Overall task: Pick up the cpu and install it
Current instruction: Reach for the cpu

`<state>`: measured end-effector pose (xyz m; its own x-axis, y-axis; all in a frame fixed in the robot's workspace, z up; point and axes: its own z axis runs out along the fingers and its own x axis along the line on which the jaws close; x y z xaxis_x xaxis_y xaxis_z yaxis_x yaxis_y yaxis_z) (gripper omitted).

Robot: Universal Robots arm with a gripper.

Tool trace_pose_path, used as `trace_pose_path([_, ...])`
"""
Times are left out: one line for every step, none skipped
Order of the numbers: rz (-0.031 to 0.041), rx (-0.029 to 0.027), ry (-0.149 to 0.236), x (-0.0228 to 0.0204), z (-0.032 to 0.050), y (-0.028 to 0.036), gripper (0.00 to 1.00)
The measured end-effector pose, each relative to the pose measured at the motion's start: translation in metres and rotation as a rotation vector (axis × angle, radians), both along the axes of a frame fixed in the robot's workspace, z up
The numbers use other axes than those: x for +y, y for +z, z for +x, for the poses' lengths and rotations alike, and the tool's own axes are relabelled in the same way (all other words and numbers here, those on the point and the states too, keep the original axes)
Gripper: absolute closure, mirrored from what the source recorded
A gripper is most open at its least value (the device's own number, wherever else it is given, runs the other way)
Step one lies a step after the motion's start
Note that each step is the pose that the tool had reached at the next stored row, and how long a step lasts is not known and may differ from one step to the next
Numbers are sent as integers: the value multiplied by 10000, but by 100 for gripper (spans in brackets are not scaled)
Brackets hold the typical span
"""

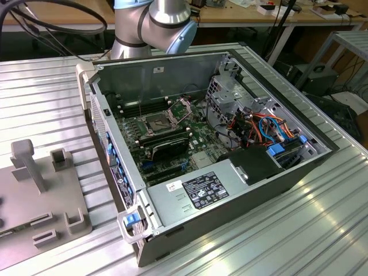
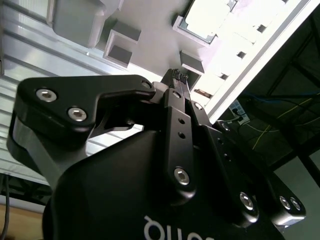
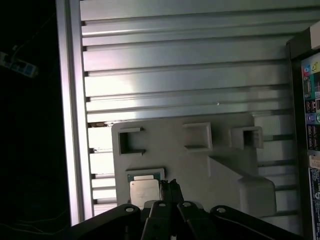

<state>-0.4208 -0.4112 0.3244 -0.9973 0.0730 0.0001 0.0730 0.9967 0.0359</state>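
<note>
- Surface: a ribbed aluminium table (image 1: 322,230) carried all the equipment. Its ribs ran lengthwise under a grey fixture plate (image 1: 23,213) at the exterior view's left.
- Room: wooden desks (image 1: 276,14) with loose cables stood behind the table. The robot arm (image 1: 155,23) rose at the far side of the table.
- Computer case (image 1: 172,75): it lay on its side, open on top, in the middle of the table. The socket (image 1: 158,122) on the board inside had its hinged frame swung up.
- Position of the cpu (image 3: 145,189): it sat in a green-edged recess (image 3: 131,176) of the fixture plate, well apart from the case. In the second wrist view the cpu (image 2: 202,17) appeared as a bright square in that recess.
- Orientation of the cpu: it lay flat with the metal top facing up. The part is square, so it showed no long axis. Its edges ran parallel to the plate edges and to the table ribs.
- Gripper (image 3: 172,183): the two fingers were pressed together with nothing between them, as the second wrist view (image 2: 177,75) also showed.
- Relation: in the first wrist view the tips appeared just beside one edge of the cpu. They were held above the plate, not in contact with it.
</note>
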Motion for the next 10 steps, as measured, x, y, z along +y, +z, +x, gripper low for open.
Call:
trace_pose_path([-1, 1, 0, -5, -6, -6, 89])
trace_pose_path([0, 1, 1, -12, -13, -13, 89])
trace_pose_path([0, 1, 1, -17, -19, -19, 89])
trace_pose_path([0, 0, 0, -20, -24, -24, 89])
trace_pose_path([0, 0, 1, -24, -27, -28, 89])
trace_pose_path([0, 1, 2, -32, -33, -37, 89])
trace_pose_path([0, 1, 2, -42, -39, -47, 89])
trace_pose_path([0, 0, 2, -47, -43, -52, 89])
trace_pose_path([0, 0, 2, -52, -46, -58, 89])
trace_pose_path([0, 0, 1, -57, -50, -64, 89])
